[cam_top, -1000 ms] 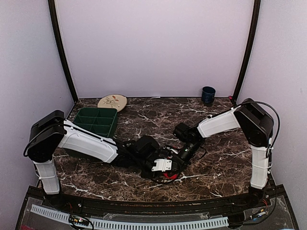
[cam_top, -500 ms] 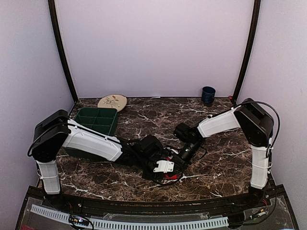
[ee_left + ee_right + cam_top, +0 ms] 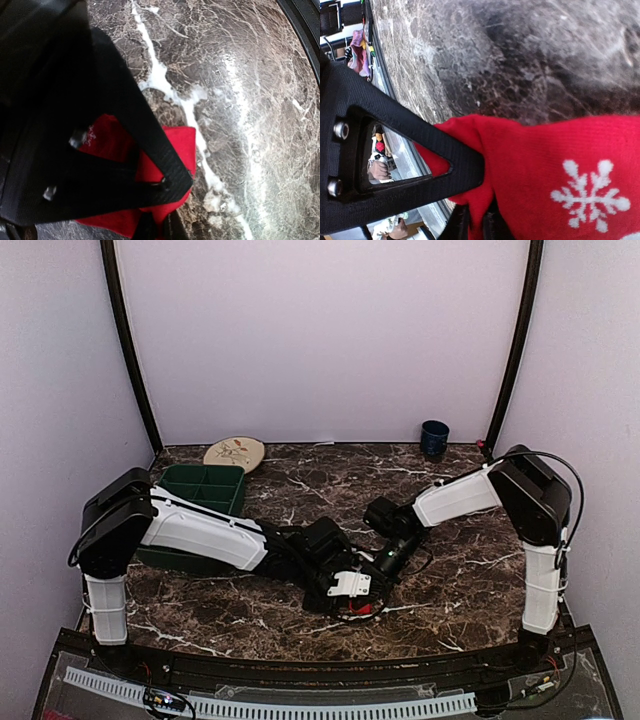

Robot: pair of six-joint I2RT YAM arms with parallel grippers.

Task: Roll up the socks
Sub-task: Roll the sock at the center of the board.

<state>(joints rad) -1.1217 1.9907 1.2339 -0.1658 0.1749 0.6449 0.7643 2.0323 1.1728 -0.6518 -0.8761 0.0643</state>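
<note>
Only a red sock with white snowflakes shows, lying on the marble table near the front centre. In the top view just a red edge of the sock peeks out under the two wrists. My left gripper comes in from the left and is shut on a fold of the red sock. My right gripper reaches from the right and pinches the sock's edge between its fingers. The two grippers meet over the sock, left gripper beside right gripper.
A green compartment tray stands at the left behind my left arm. A round patterned plate lies at the back left, a dark blue cup at the back right. The table's front edge runs just below the sock.
My left arm has slid to the right over the sock and its jaws have closed on the red fabric. The right arm has stayed put.
</note>
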